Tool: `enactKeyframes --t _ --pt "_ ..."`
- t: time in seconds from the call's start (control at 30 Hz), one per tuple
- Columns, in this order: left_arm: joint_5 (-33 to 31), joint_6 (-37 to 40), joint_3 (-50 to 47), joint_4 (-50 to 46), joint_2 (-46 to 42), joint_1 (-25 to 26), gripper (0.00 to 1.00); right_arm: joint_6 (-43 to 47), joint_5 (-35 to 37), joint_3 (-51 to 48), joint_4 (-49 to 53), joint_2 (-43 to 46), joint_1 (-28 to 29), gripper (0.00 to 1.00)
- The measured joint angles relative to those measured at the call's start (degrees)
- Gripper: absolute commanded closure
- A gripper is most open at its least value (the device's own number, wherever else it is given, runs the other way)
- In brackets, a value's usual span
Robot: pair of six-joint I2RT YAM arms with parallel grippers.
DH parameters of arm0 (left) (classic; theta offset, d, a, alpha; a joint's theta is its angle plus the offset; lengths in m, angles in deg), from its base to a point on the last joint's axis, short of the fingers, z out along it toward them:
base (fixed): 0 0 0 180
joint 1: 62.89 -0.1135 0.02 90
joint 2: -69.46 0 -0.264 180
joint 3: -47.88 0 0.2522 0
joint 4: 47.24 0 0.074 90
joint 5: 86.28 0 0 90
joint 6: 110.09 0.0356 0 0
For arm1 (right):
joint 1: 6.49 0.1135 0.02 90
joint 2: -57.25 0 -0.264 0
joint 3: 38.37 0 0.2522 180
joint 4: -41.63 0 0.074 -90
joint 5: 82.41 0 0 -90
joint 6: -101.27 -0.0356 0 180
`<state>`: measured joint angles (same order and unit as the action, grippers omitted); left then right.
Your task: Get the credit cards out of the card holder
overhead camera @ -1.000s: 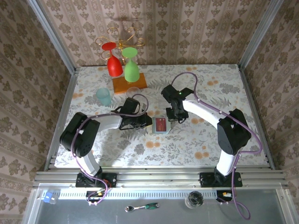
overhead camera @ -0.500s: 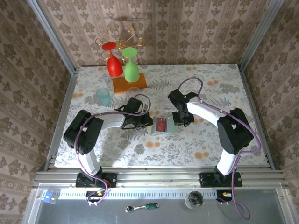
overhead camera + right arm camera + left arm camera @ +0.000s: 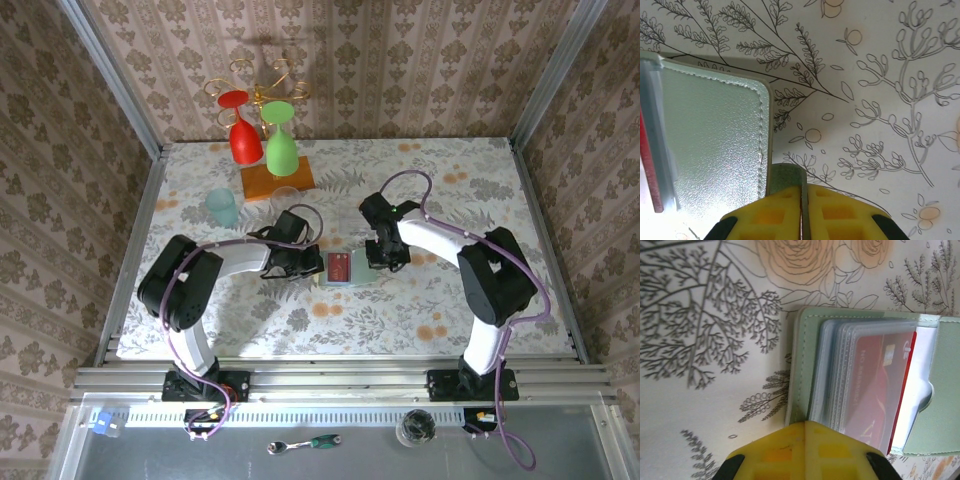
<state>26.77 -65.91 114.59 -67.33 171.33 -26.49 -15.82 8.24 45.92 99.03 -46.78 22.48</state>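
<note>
Right gripper has moved a little right and down at the card holder's right edge; left gripper has nudged in at the left edge. The holder now lies spread wider than 1 second back.

- Holder: mid-table, flat on the floral tablecloth, open like a book. Long axis runs left-right between the 2 grippers, spine near-to-far.
- Material: pale green pebbled leatherette, stitched border, rounded corners.
- Inside: stack of clear sleeves holding 1 glossy red card, its long axis parallel to the spine.
- Left gripper: yellow fingers pressed together, tips on the left cover's edge; a pinch cannot be confirmed.
- Right gripper: fingers clamped on a thin green strip of the right cover.
</note>
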Motion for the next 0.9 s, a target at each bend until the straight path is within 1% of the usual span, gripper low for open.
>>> enactKeyframes --t 0.43,0.9 --pt "-1.3 0.0 -0.8 -1.0 -0.9 0.0 0.99 0.3 -1.0 0.0 -1.3 -2.6 -0.1 0.90" --pt "-0.6 0.0 -1.3 -0.6 -0.9 -0.7 1.00 0.5 1.0 -0.9 -1.3 -2.9 -0.3 0.89"
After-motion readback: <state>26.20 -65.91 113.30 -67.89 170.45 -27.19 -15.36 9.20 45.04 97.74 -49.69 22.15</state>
